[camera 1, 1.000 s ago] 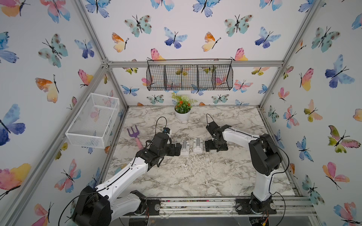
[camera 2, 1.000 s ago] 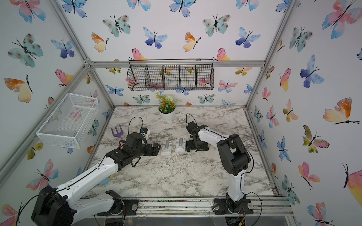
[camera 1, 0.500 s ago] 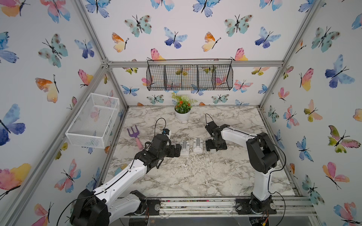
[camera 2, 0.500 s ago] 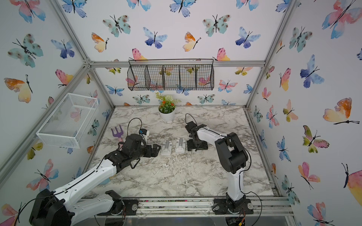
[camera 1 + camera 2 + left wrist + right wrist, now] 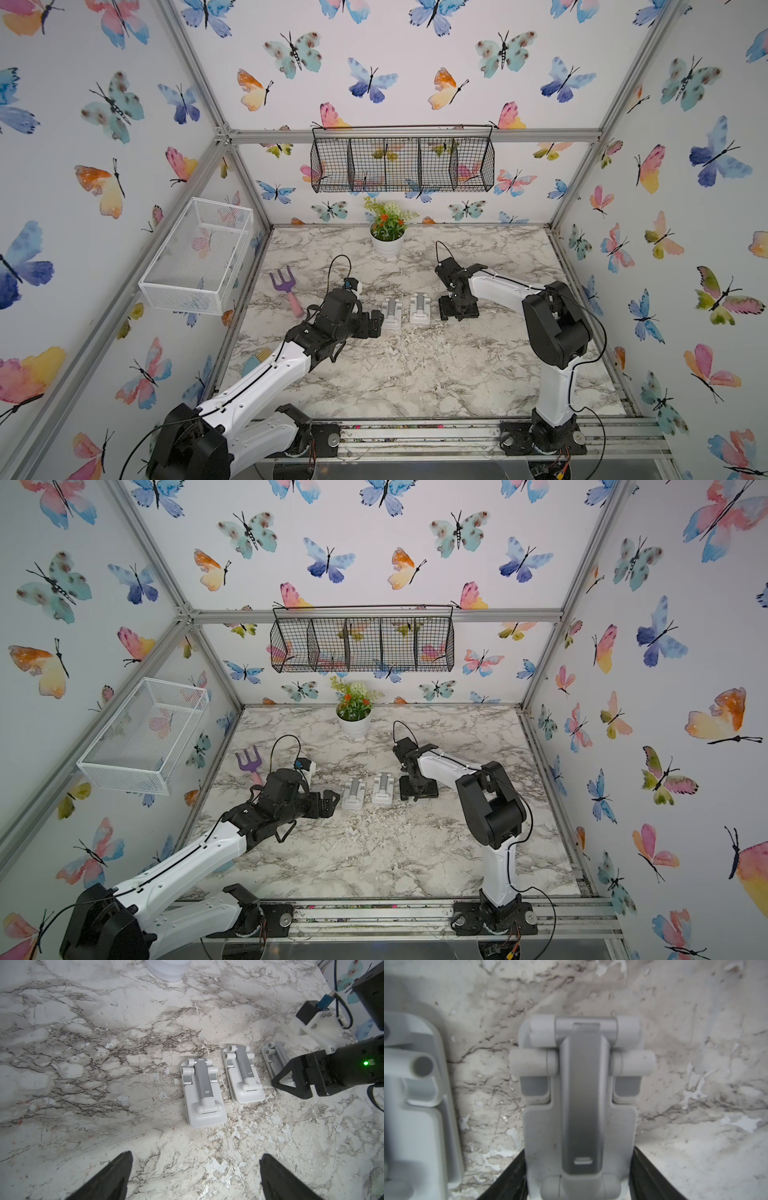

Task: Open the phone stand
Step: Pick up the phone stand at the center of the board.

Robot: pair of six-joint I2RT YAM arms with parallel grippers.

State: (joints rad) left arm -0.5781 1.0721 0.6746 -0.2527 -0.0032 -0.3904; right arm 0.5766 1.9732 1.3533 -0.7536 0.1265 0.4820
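Marble tabletop point(image 5: 415, 374) is spread beneath both arms. The left gripper point(image 5: 195, 1157) is held wide apart, a spare folded stand point(image 5: 202, 1095) lying just ahead. The right gripper point(image 5: 458, 309) is set astride the phone stand point(image 5: 581, 1105), folded flat between its fingers point(image 5: 512, 1178); clamping cannot be told.

In both top views the black right gripper point(image 5: 457, 311) point(image 5: 417, 789) shows a narrower span than it had a second ago, its jaws drawn inward from their wide spread. By the right wrist view we find its two black fingers point(image 5: 508, 1182) now standing close alongside the long edges of the pale grey folded plastic phone stand point(image 5: 579, 1095), one on each side near its hinged foot, where half a second ago the top views still gave them more room. Whether they already press the stand we cannot tell.
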